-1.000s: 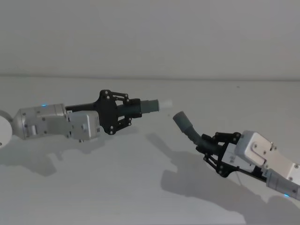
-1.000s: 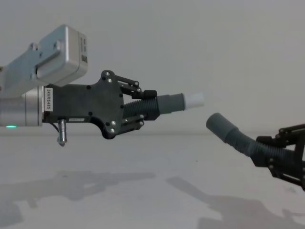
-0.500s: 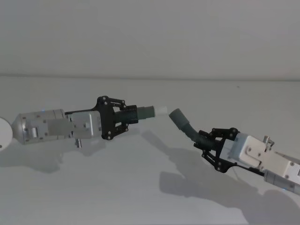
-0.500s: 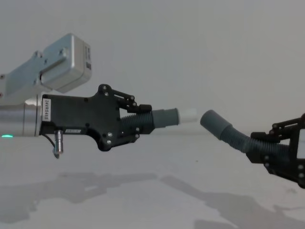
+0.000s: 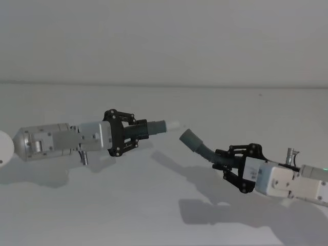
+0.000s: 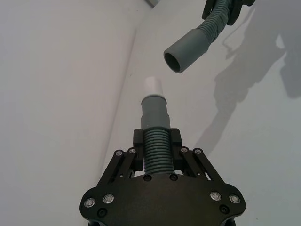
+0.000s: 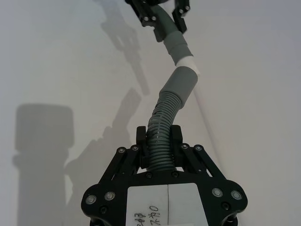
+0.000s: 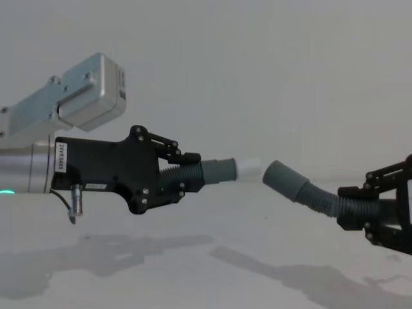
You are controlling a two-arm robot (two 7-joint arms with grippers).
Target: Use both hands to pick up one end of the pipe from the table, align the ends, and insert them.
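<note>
My left gripper [image 5: 134, 134] is shut on the ribbed part of one pipe piece [image 5: 148, 127], held above the table [image 5: 154, 210]. Its grey cuff [image 8: 219, 171] and white tip [image 6: 153, 85] point to the right. My right gripper [image 5: 225, 156] is shut on the other curved piece [image 5: 206, 150], whose open cuff [image 8: 280, 175] faces the white tip [image 8: 250, 167]. A small gap separates the two ends. In the left wrist view the open cuff [image 6: 186, 54] sits slightly off the tip's axis. In the right wrist view the cuff [image 7: 181, 84] nearly meets the white tip [image 7: 187, 61].
The pale table stretches all around under both arms, with their shadows [image 5: 215, 205] on it. A plain wall [image 5: 164, 41] rises behind the far edge. A white round part [image 5: 4, 146] shows at the left border of the head view.
The left gripper has sunk lower. The right gripper has moved left and laid its hose flatter, so the open cuff now faces the white tip. The left gripper has drawn back slightly.
</note>
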